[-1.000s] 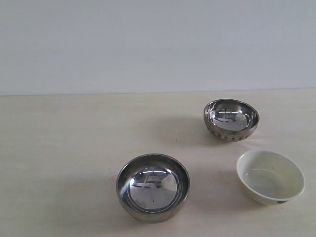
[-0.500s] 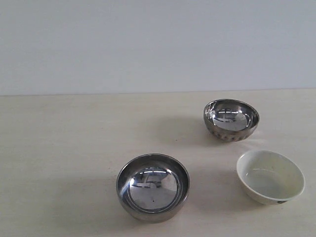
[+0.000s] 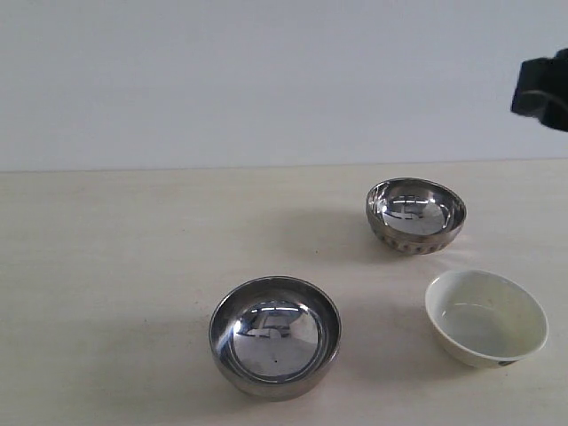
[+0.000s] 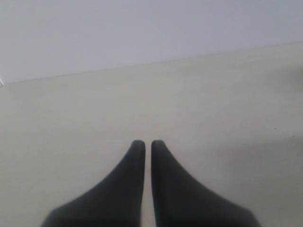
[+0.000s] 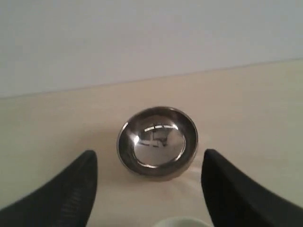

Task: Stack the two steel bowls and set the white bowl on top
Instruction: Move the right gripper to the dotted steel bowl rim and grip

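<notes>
The smooth-sided steel bowl stands upright at the front centre of the table. A rounder steel bowl with a dimpled lower band stands at the back right. In front of it, apart, sits the white bowl with a dark mark near its base. My right gripper is open and holds nothing. A steel bowl lies beyond its fingertips, and the white bowl's rim lies at the edge of that view. My left gripper is shut on nothing over bare table.
A black part of my right arm hangs high at the right edge, above the bowls. The pale tabletop runs back to a plain white wall.
A black part of my right arm has come into the upper right of the exterior view. The three bowls have not moved.
</notes>
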Robot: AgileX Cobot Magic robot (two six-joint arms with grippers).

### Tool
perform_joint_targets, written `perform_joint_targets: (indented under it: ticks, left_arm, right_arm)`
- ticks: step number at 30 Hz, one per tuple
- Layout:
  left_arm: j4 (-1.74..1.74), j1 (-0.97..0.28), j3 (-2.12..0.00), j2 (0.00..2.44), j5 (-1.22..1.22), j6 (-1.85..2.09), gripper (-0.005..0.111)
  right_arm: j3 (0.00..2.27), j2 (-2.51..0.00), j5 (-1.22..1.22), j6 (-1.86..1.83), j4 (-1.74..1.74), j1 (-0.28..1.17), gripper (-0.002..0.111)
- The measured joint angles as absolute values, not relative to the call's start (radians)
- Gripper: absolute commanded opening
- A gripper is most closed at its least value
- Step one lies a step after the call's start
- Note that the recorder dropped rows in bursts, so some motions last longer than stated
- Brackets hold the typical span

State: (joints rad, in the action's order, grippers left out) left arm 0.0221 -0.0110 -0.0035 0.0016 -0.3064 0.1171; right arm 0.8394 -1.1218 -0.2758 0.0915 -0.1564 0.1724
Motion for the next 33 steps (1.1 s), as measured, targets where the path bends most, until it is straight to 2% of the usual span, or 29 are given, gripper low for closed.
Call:
perform_joint_targets:
  ticks: [19, 28, 29, 30, 33]
  left_arm:
    - [0.022, -0.011, -0.003, 0.002, -0.306, 0.117, 0.004]
    - [0.022, -0.011, -0.003, 0.002, -0.306, 0.117, 0.004]
    - [0.022, -0.011, -0.003, 0.002, -0.306, 0.117, 0.004]
    - [0.022, -0.011, -0.003, 0.002, -0.306, 0.117, 0.004]
    - [0.022, -0.011, -0.003, 0.002, -0.306, 0.117, 0.004]
  right_arm:
    - [1.171, -1.839, -0.247, 0.088, -0.158, 0.154, 0.059]
    - [1.244, -2.071, -0.15, 0.091, -0.156, 0.138, 0.059]
    - [1.244, -2.085, -0.136, 0.091, -0.156, 0.138, 0.057]
    - [1.244, -2.095, -0.121, 0.094, -0.156, 0.138, 0.048]
    - [1.244, -2.102, -0.096, 0.098, -0.156, 0.138, 0.013]
